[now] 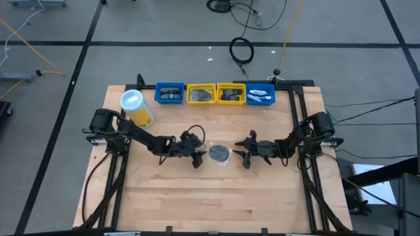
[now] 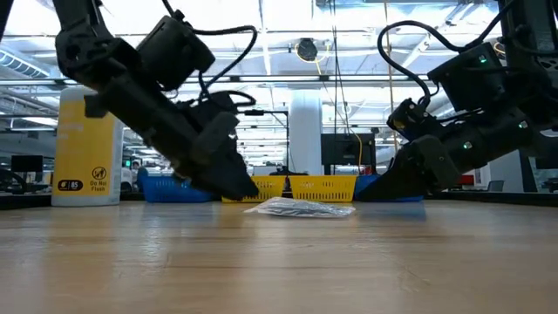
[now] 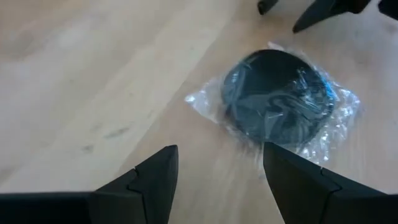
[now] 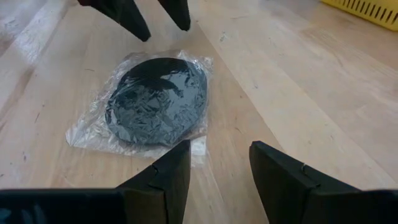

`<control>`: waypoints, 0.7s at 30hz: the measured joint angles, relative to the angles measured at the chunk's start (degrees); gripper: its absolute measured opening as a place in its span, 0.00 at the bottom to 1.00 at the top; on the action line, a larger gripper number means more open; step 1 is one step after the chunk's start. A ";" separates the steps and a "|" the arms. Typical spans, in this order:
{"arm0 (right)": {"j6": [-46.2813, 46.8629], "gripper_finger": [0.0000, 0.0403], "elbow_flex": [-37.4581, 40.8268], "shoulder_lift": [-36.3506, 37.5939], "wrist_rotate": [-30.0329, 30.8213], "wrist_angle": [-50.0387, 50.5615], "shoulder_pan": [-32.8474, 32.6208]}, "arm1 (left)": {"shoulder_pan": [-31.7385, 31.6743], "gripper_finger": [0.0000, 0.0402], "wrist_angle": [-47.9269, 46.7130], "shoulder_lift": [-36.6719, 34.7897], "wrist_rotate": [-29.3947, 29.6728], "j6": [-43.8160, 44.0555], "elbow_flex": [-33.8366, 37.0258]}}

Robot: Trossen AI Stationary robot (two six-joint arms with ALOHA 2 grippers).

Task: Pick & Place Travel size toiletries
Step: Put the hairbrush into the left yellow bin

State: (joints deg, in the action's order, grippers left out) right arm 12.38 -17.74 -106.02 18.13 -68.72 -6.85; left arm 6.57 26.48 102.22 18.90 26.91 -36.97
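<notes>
That wrapped grey disc lying flat mid-desk between the left gripper and right gripper looks light and stiff, but the crinkly wrap is probably slippery, so you'd want to pinch across the disc's edge, not the loose film. Both sets of jaws are spread with nothing in them. The wrist views show the wrap's folds; the high and low views show the bins.
</notes>
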 joint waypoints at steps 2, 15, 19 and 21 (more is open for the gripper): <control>0.00 0.38 0.00 0.00 0.00 0.02 0.00 | -0.76 0.58 3.38 1.96 -3.02 0.01 -0.01; 0.02 0.38 0.00 0.00 0.04 0.02 0.00 | -2.79 0.56 17.85 13.66 -12.60 -0.34 -4.67; 0.00 0.38 0.00 0.00 0.03 -0.01 0.00 | -2.86 0.44 16.71 14.85 -12.73 -3.07 -7.16; 0.00 0.38 0.00 0.00 0.04 0.03 0.00 | -3.16 0.35 15.12 14.84 -12.96 -4.51 -8.10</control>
State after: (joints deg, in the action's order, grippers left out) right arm 12.38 -17.74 -106.02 18.17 -68.70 -6.85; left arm 3.41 41.61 117.06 5.94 22.40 -45.07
